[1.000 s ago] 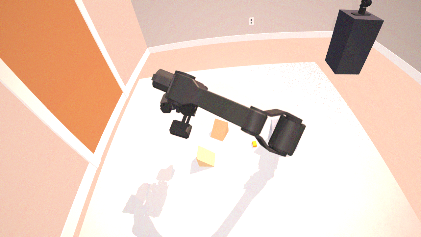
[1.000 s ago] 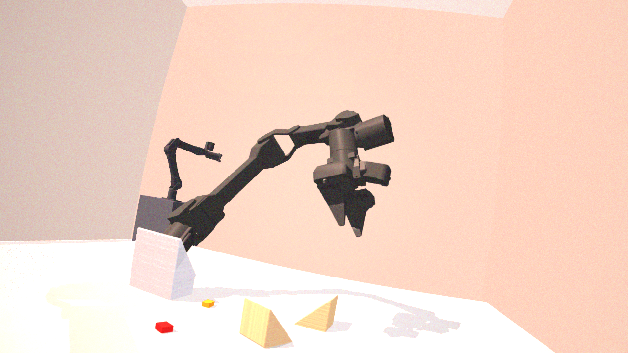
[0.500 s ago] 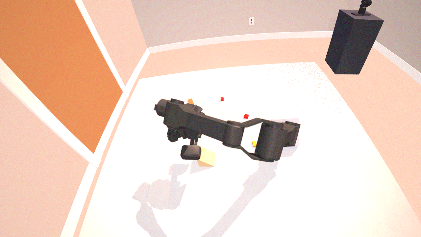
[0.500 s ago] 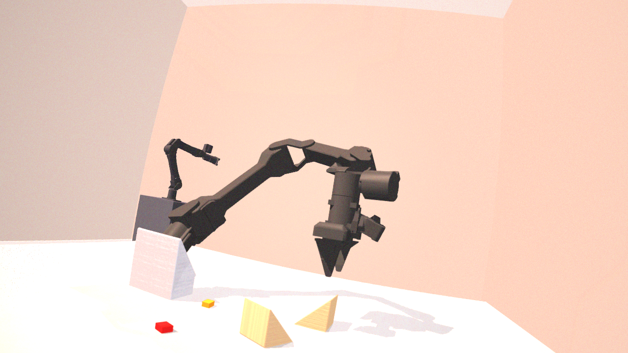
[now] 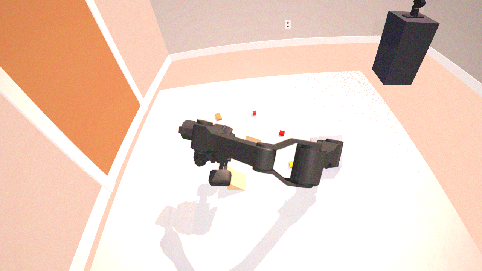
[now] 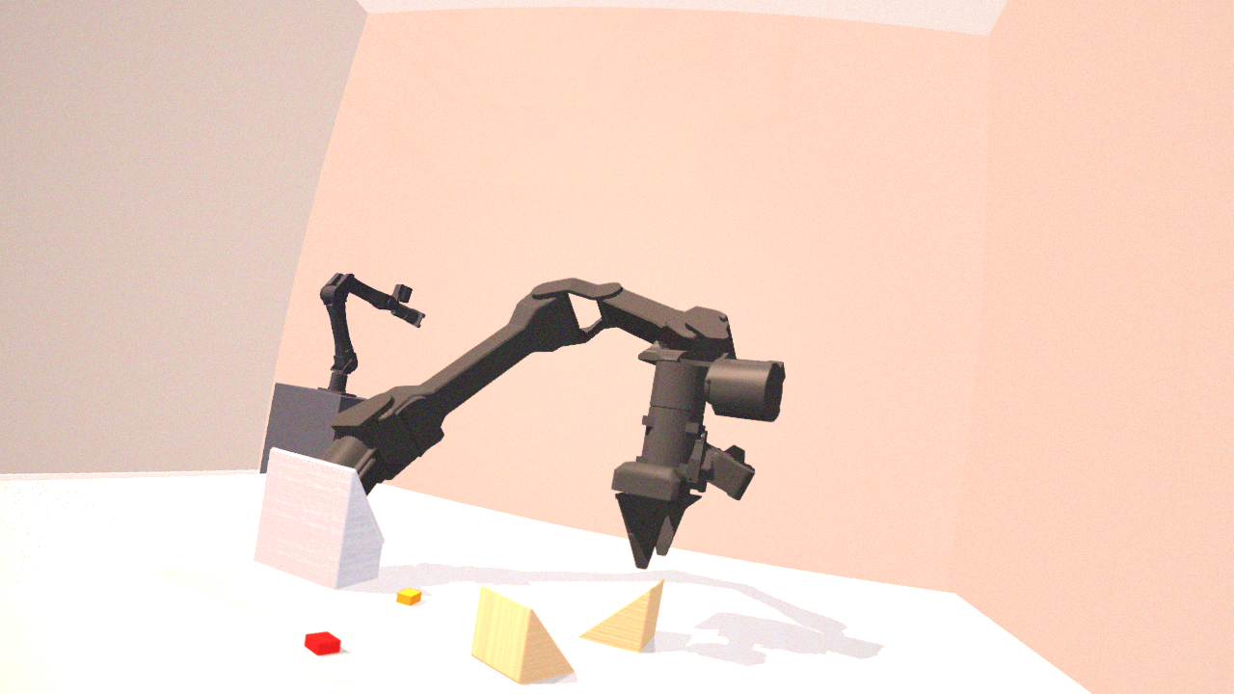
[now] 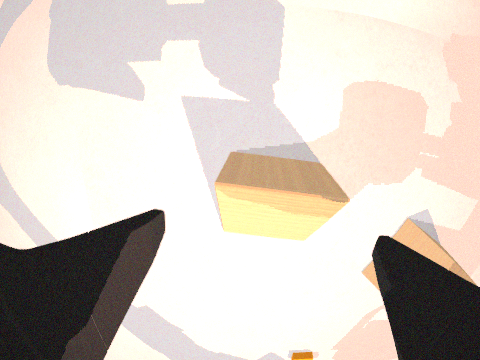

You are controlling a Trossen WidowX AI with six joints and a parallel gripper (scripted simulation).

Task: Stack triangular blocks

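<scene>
Two pale wooden triangular blocks lie apart on the white table (image 5: 337, 209) (image 6: 129, 603). One block (image 5: 238, 181) (image 6: 628, 623) (image 7: 276, 203) rests on a flat face just below my gripper. The other block (image 5: 252, 138) (image 6: 513, 640) (image 7: 408, 242) lies a short way off, partly hidden by my arm in the top view and by my right finger in the wrist view. My gripper (image 6: 645, 559) (image 7: 274, 236) points down and is open and empty. Its tips hover a little above the first block without touching it.
A white wedge-shaped block (image 5: 323, 138) (image 6: 314, 526) stands at my arm's base. Small cubes lie scattered: two red (image 5: 253, 113) (image 5: 281, 132) (image 6: 321, 642), one yellow (image 5: 290, 164) (image 6: 408, 595) (image 7: 302, 358), one orange (image 5: 218, 116). A dark pedestal (image 5: 402, 50) stands off the table.
</scene>
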